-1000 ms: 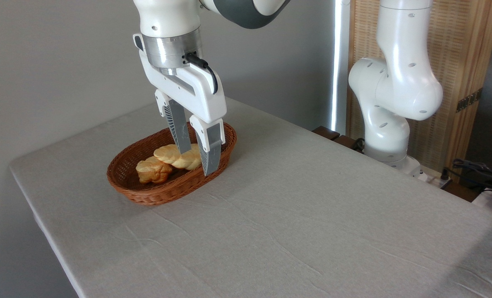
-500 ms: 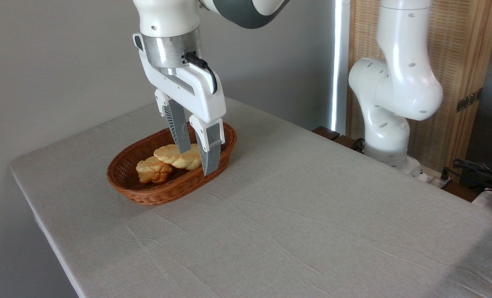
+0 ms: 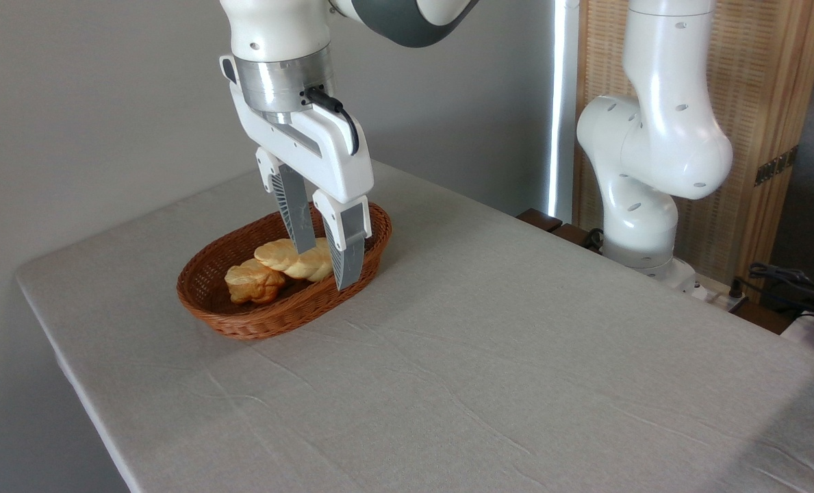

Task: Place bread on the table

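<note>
Over the right half of the basket [image 3: 242, 322], the jaws hang pointing down, tilted a little, and stand parted, both fingers overlapping the bread [image 3: 290, 259] in the view. The far finger [image 3: 296, 220] crosses in front of the loaf's right part and the near finger [image 3: 347, 248] comes down in front of its right end, tip level with the basket's near rim; whether either finger touches the loaf cannot be told from this angle. That pale twisted loaf lies lengthwise in the basket, with its left end free of the fingers. A browner bun [image 3: 252, 281] sits just beside it to the left, touching it or nearly so. Brown and oval, the wicker basket stands on the bench [image 3: 516, 356] near its far left corner. Behind the bench's right edge rises the white arm [image 3: 653, 157], against a wooden slatted screen [image 3: 776, 103].
</note>
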### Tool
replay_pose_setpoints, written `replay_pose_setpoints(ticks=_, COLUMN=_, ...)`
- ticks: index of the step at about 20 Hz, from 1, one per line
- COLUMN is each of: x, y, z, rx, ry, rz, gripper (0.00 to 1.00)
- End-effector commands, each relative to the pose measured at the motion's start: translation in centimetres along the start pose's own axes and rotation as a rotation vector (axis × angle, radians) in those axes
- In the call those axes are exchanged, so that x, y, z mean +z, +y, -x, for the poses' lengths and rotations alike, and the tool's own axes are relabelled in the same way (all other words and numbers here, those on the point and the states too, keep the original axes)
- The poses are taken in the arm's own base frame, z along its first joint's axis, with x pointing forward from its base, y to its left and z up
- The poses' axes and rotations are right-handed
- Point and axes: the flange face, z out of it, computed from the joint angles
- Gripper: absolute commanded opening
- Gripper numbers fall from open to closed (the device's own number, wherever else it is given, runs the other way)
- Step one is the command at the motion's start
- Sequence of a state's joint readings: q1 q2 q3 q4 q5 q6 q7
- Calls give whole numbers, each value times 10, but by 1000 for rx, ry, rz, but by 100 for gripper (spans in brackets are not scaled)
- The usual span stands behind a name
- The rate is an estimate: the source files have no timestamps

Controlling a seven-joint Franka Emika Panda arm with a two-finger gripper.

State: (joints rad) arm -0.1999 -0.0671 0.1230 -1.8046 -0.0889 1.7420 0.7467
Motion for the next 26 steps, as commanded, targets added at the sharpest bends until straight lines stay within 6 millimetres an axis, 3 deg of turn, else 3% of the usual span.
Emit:
replay_pose_setpoints(ticks=1, x=-3, y=0, z=1, rx=10, ry=5, rz=11, gripper=100)
replay_pose_setpoints(ticks=15, x=5, y=3, z=2, rx=17, ry=19, rz=-2, gripper=100)
replay_pose_setpoints(ticks=21, x=36, y=55, z=-27, rx=107, ry=72, rz=-20, gripper=100)
replay_pose_setpoints(ticks=26, x=45, y=86, z=-46, rx=118, ry=107, rz=56, gripper=100)
